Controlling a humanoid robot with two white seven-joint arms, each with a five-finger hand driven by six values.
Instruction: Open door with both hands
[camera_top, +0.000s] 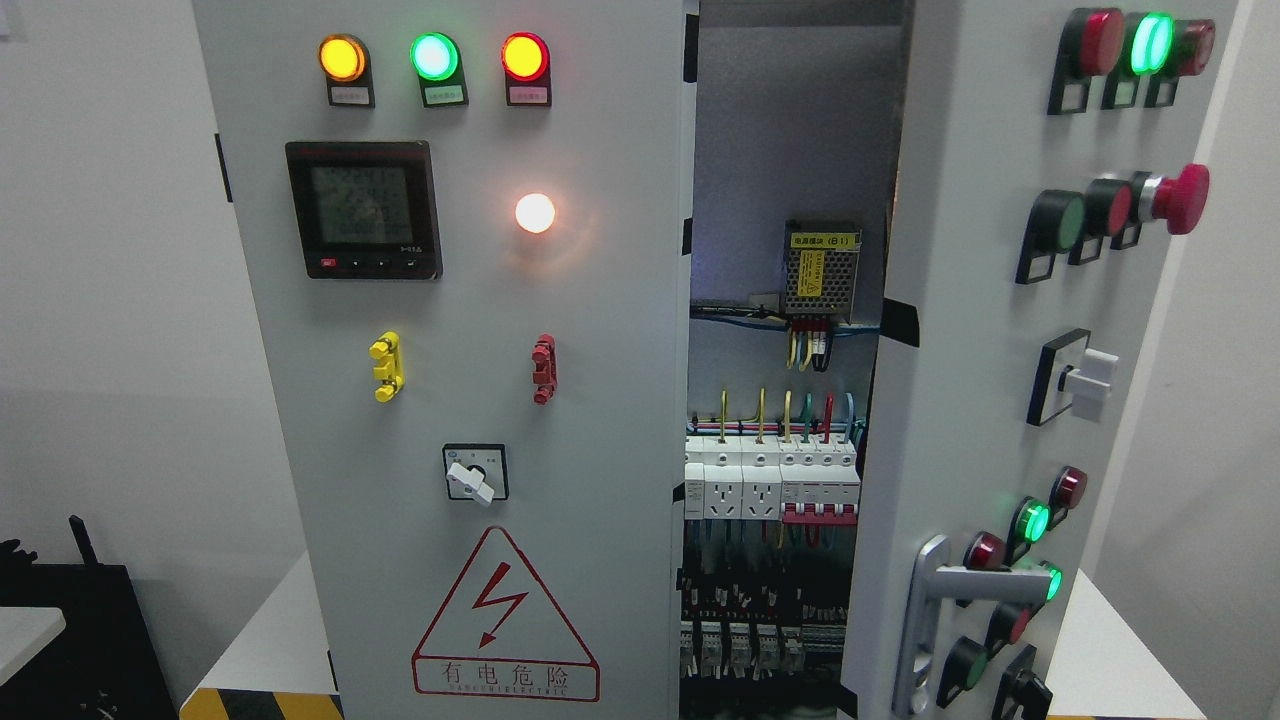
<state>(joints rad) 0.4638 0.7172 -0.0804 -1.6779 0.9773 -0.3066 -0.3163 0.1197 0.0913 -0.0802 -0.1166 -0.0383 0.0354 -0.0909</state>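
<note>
A grey electrical cabinet fills the view, standing on a white desk. Its left door is closed and faces the camera. It carries three lit lamps in amber, green and red, a dark digital meter, a glowing white lamp, a rotary switch and a red-bordered lightning warning sign. The right door stands swung partly open toward the camera, showing coloured buttons, a red mushroom button and a silver lever handle near the bottom. Between the doors, white breakers and coloured wires show inside; the lower rows are too dim to identify. Neither robot hand appears, so their state cannot be told.
</note>
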